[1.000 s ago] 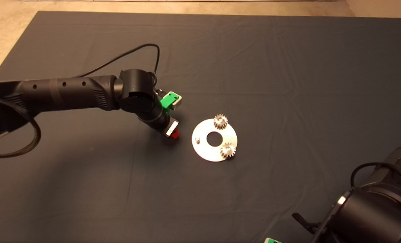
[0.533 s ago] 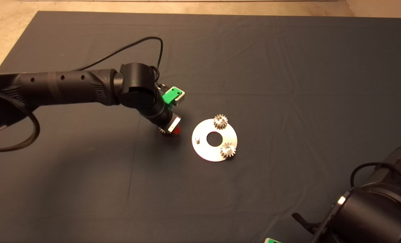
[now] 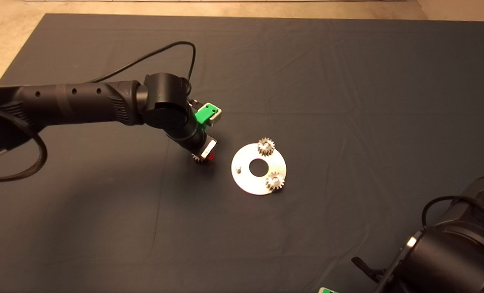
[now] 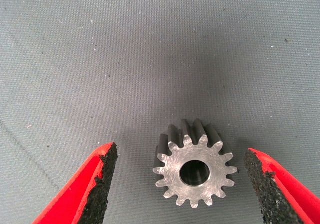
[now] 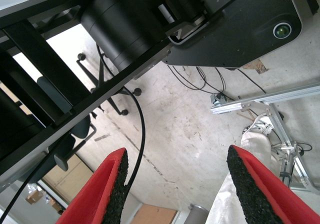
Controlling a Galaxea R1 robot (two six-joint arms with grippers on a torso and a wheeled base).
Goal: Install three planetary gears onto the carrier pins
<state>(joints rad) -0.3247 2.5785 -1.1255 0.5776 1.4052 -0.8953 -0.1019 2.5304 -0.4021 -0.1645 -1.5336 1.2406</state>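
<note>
The shiny carrier disc lies mid-mat with two planetary gears seated on its pins, one at the far side and one at the near right. A bare carrier pin stands at its left. The third gear lies flat on the mat left of the disc, mostly hidden under the left gripper in the head view. In the left wrist view the gripper is open, its two fingers on either side of the gear without touching it. The right gripper is open and parked at the lower right.
The dark mat covers the table, with bare floor past its far edge. The left arm's black cable loops above its wrist. The right arm's body fills the lower right corner. The right wrist view shows floor, frames and chair legs.
The left gripper has shifted slightly left and risen a little over the loose gear, which now peeks out under it. Disc, seated gears and right arm have not moved.
</note>
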